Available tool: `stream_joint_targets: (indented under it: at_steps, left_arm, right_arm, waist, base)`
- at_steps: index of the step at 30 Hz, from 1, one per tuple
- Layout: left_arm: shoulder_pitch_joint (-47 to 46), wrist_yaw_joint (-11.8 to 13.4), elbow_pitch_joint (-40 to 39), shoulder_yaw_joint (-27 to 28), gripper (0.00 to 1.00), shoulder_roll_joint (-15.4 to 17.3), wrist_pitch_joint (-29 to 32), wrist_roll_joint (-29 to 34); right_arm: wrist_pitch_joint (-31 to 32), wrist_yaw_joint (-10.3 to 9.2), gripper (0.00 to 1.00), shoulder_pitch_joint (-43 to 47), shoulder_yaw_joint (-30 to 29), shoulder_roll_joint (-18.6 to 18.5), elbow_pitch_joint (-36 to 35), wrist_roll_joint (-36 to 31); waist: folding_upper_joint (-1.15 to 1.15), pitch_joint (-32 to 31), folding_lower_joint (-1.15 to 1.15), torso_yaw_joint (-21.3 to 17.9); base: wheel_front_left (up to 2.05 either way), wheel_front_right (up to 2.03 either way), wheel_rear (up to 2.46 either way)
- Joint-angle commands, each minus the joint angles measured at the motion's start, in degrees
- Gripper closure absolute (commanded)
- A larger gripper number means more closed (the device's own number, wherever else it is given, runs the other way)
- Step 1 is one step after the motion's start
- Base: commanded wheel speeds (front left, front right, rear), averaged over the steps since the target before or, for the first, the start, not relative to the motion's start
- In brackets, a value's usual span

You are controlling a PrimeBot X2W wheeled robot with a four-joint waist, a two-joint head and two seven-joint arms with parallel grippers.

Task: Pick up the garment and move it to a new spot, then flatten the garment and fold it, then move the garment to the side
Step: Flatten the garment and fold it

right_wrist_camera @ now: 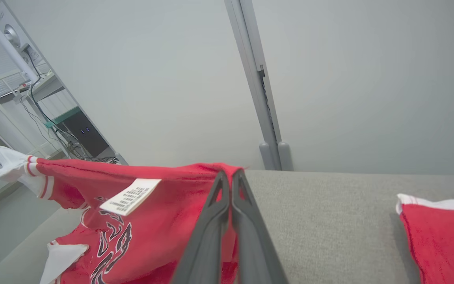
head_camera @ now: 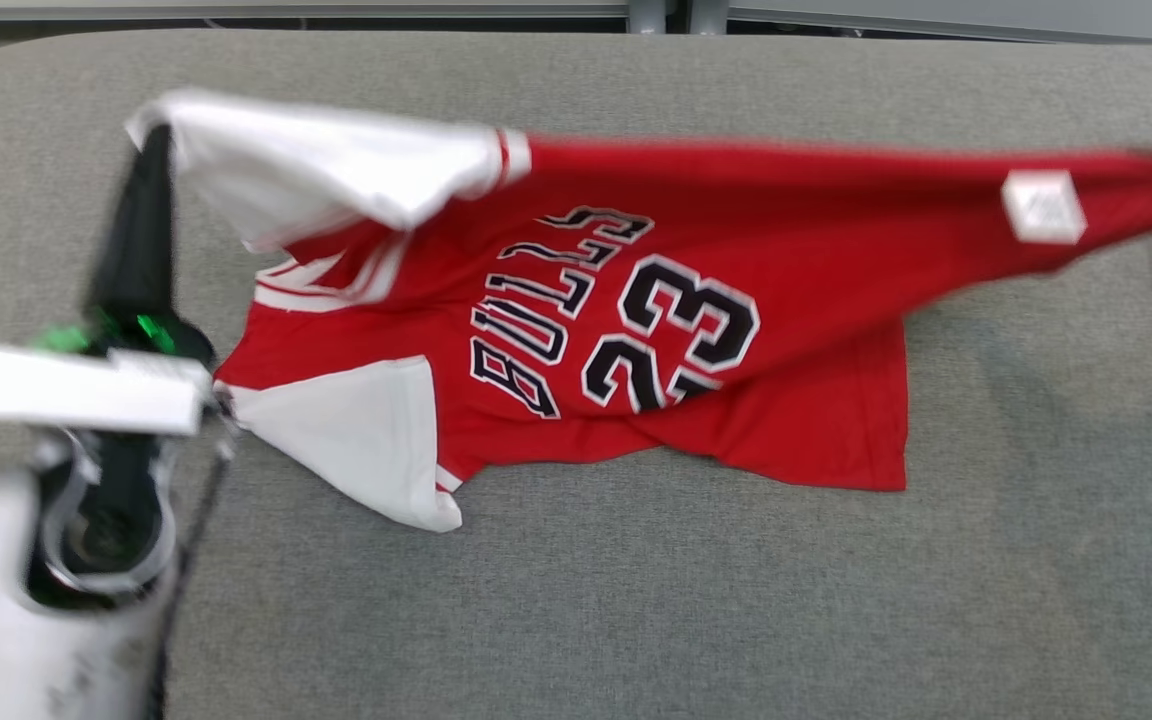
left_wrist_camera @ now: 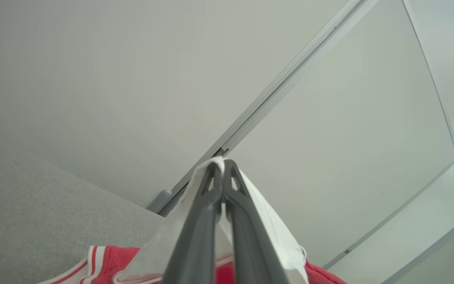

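Red knit jersey (head_camera: 786, 200), probably light, floppy and stretchy. It's strung across mid-frame, lower half draped on table (head_camera: 576, 620). Left gripper (left_wrist_camera: 222, 167) is pinched on white sleeve (head_camera: 336, 170), right gripper (right_wrist_camera: 231, 175) pinched on hem (right_wrist_camera: 195, 167). Edges and corners look like the best holds.

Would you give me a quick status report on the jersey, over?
Left end effector shut on white sleeve. Right end effector shut on red hem. Bulls jersey stretched between them, lower edge on grey surface. Second red garment apart, at right.
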Motion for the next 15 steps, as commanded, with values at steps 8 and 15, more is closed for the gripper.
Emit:
stream_joint_targets:
  at_steps: [8, 15]
  left_arm:
    - [-31.8, 6.4, -0.8, -0.3, 1.0, 7.8, 15.5, -2.3]
    - [-58.8, 2.1, 18.4, -4.4, 1.0, 8.4, 11.5, 5.4]
  right_arm:
    - [6.5, -0.05, 1.0, -24.6, -7.3, -1.5, 2.7, -7.9]
    - [8.4, -0.08, 1.0, -47.6, -6.1, 7.9, 17.5, -19.7]
  waist:
    - [0.0, 4.9, 0.0, -3.0]
    - [0.0, 10.4, 0.0, -4.5]
  base:
    - [0.0, 0.0, 0.0]
    - [0.0, 0.0, 0.0]
